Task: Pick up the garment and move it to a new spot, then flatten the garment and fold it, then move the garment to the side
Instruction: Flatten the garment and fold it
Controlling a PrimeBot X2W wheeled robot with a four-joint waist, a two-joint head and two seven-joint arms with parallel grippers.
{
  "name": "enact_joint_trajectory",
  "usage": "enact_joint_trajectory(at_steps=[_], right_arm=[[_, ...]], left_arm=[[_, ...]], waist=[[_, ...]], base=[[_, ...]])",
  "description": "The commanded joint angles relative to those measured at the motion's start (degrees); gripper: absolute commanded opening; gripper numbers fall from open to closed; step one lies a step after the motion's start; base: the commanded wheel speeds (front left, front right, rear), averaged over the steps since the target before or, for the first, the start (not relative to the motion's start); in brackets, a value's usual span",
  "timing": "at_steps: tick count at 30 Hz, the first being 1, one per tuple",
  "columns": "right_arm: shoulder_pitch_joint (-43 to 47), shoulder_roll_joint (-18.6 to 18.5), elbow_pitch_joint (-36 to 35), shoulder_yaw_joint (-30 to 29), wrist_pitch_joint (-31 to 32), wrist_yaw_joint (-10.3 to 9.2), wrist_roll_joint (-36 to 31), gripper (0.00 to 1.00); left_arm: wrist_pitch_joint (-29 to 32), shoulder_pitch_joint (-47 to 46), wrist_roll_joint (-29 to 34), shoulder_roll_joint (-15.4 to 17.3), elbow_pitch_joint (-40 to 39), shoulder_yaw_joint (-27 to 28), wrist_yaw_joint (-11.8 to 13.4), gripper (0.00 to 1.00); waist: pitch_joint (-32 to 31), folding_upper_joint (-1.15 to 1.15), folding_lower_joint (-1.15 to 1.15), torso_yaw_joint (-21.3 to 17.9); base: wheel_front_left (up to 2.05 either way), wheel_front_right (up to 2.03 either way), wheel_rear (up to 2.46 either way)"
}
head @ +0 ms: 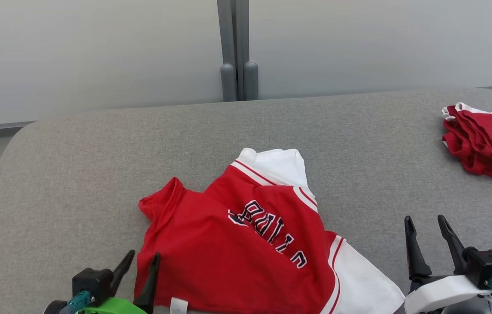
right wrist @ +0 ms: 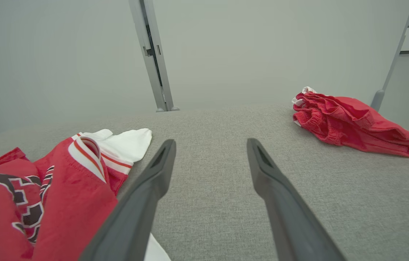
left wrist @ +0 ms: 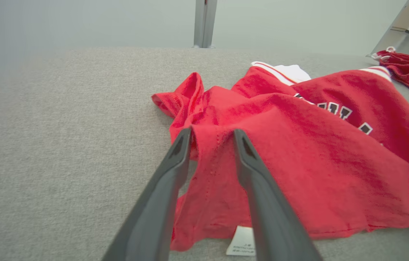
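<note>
A red and white sports garment (head: 228, 261) lies rumpled near the front middle of a grey fabric-covered worktop (head: 76, 165), with its near hem cut off by the bottom edge of the head view. Black lettering (head: 268, 233) with white outlines runs across its red chest and appears to read "BULLS". It is seen at a slant from the head camera, and the first letter is creased into a fold. A small white label (left wrist: 242, 241) pokes out from under the near hem, its print too small to read. White sleeves with red stripes show at the far side and at the near right. The left gripper (left wrist: 211, 134) is at the garment's left edge. Its dark fingers are apart with a raised ridge of red cloth between them, and whether they press on the cloth is hard to tell. The right gripper (head: 425, 218) sits over bare grey fabric just to the right of the garment, fingers spread wide and holding nothing. A second bundle of red cloth (head: 486, 144) with white trim lies at the far right, partly cut off by the edge of the head view. Behind the worktop are a pale wall (head: 97, 52) and a grey post (head: 237, 65).
</note>
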Motion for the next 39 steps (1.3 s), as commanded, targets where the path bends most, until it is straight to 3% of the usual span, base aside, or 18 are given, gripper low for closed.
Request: enact_joint_trajectory(at_steps=[1, 10, 17, 23, 33, 39], right_arm=[[-0.6, 0.0, 0.4, 0.3, -0.2, 0.01, 0.0, 1.0], [0.2, 0.0, 0.9, -0.3, -0.2, 0.01, -0.2, 1.0], [-0.5, -1.2, 2.0, 1.1, 0.2, 0.01, -0.7, 1.0], [-4.7, -4.4, 4.7, 6.8, 2.8, 0.01, -1.4, 1.0], [-11.6, -9.7, 17.5, 17.7, 7.0, 0.01, 0.2, 1.0], [-15.6, -10.6, 27.0, 23.0, 8.1, 0.01, 1.7, 1.0]], left_arm=[[-0.9, -1.8, 1.1, 0.1, 2.3, -0.3, -0.4, 1.0], [-7.5, -5.2, 0.2, -2.9, 9.4, 2.8, -1.2, 1.0], [-8.6, -3.7, 3.3, -4.4, 6.4, 8.2, -0.6, 1.0], [-8.6, -1.1, 6.4, -6.2, 4.0, 12.6, -1.5, 1.0], [-8.6, -0.5, 10.2, -9.7, 5.1, 15.5, -4.6, 1.0], [-8.6, -0.7, 11.5, -10.9, 5.8, 16.6, -5.8, 1.0]], waist=[[-0.3, 0.0, 0.0, -0.3], [-1.5, 0.0, 0.0, -0.3], [-1.7, 0.0, 0.0, 0.9], [-1.6, 0.0, 0.0, 2.4], [-0.7, 0.0, 0.0, 6.7], [0.0, 0.0, 0.0, 8.3]], base=[[0.0, 0.0, 0.0], [0.0, 0.0, 0.0], [0.0, 0.0, 0.0], [0.0, 0.0, 0.0], [0.0, 0.0, 0.0], [0.0, 0.0, 0.0]])
